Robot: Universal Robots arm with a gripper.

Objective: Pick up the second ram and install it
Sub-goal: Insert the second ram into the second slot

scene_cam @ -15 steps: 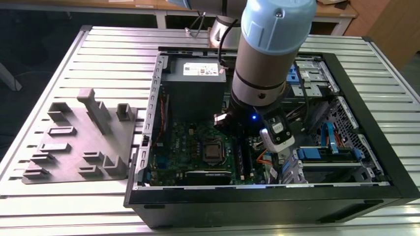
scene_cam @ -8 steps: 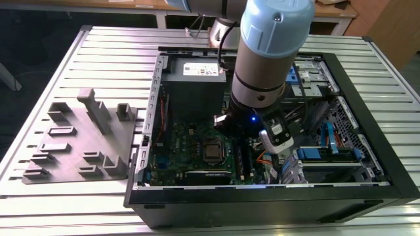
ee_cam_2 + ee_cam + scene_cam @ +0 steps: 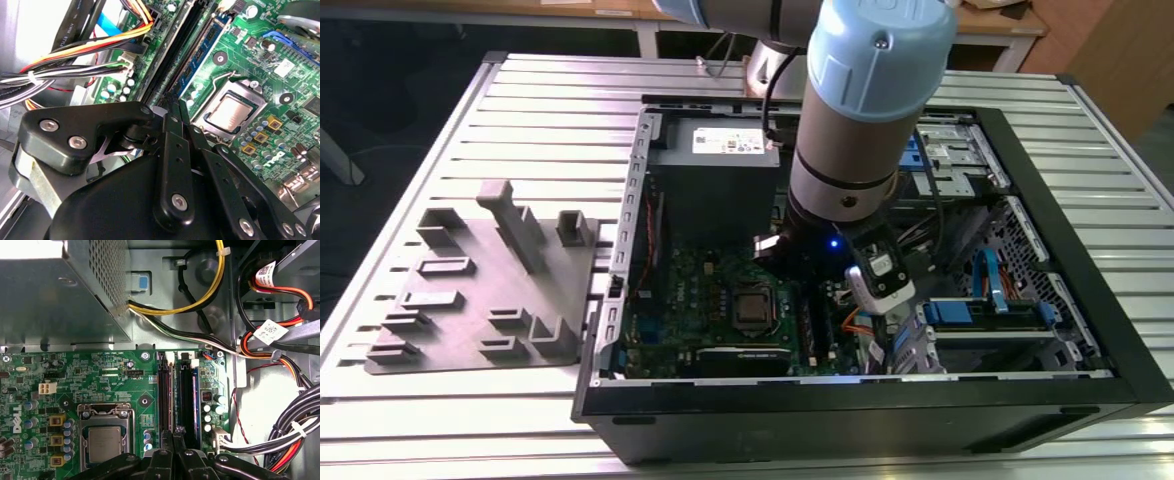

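In the exterior view, a grey tray (image 3: 480, 290) lies on the counter (image 3: 440, 130) at nine o'clock of the open computer case (image 3: 1067, 250). The arm reaches inside. The claw (image 3: 172, 440) hovers pressed together above the second ram (image 3: 186, 395), seated in its motherboard (image 3: 75, 375) slot, at three o'clock of the processor (image 3: 104, 442).

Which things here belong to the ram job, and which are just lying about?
Job: claw, over the memory slots; blue-green ram stick standing in a slot just ahead of it; motherboard.
Lying about: grey tray outside the computer case; power-supply box; processor socket; cable bundles.
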